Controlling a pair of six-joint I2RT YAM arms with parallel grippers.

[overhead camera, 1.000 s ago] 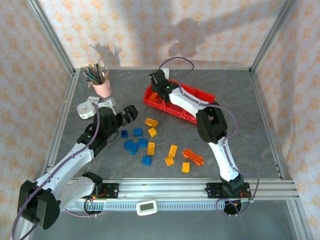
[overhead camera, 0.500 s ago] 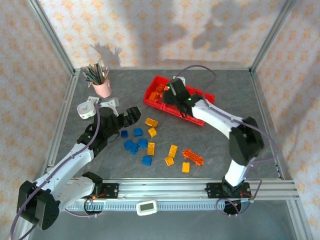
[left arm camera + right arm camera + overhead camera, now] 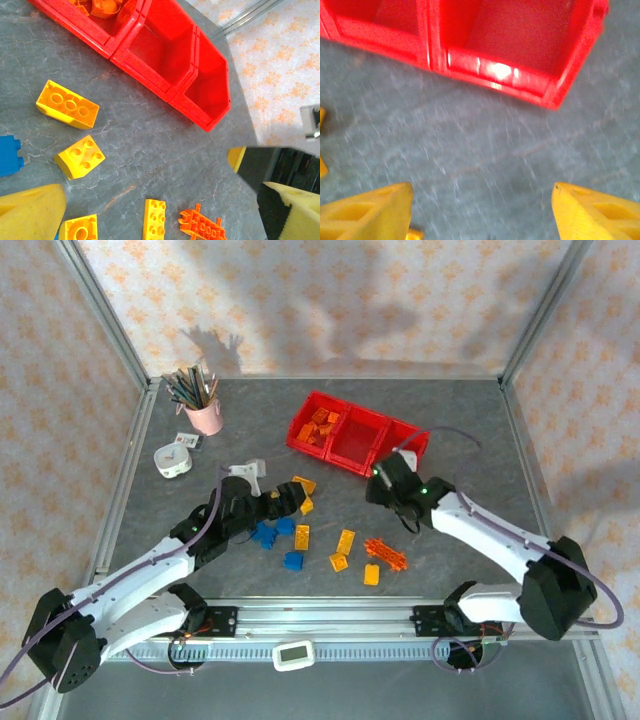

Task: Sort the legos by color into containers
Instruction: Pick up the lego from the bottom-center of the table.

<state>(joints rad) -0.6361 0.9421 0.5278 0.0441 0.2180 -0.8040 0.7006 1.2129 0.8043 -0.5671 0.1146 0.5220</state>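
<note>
Three joined red containers (image 3: 355, 437) stand at the back middle. The left one holds several orange legos (image 3: 320, 425); the other two look empty (image 3: 165, 50). Yellow legos (image 3: 301, 536), blue legos (image 3: 285, 526) and an orange ladder-like lego (image 3: 385, 553) lie loose on the table in front. My left gripper (image 3: 285, 498) is open, raised above the blue and yellow legos; its wrist view shows yellow legos (image 3: 67, 105) and the ladder piece (image 3: 202, 227) ahead of the open left gripper (image 3: 160, 200). My right gripper (image 3: 378, 485) hovers open and empty in front of the right container (image 3: 520, 40); this open right gripper (image 3: 480, 200) is over bare table.
A pink pencil cup (image 3: 205, 412) and a white tape roll (image 3: 172, 460) stand at the back left, with a small white object (image 3: 248, 470) near my left arm. Metal frame rails edge the table. A white timer (image 3: 294, 655) sits on the front rail.
The right arm has pulled back from over the containers to the table in front of them. The left gripper has moved right, toward the yellow and blue legos.
</note>
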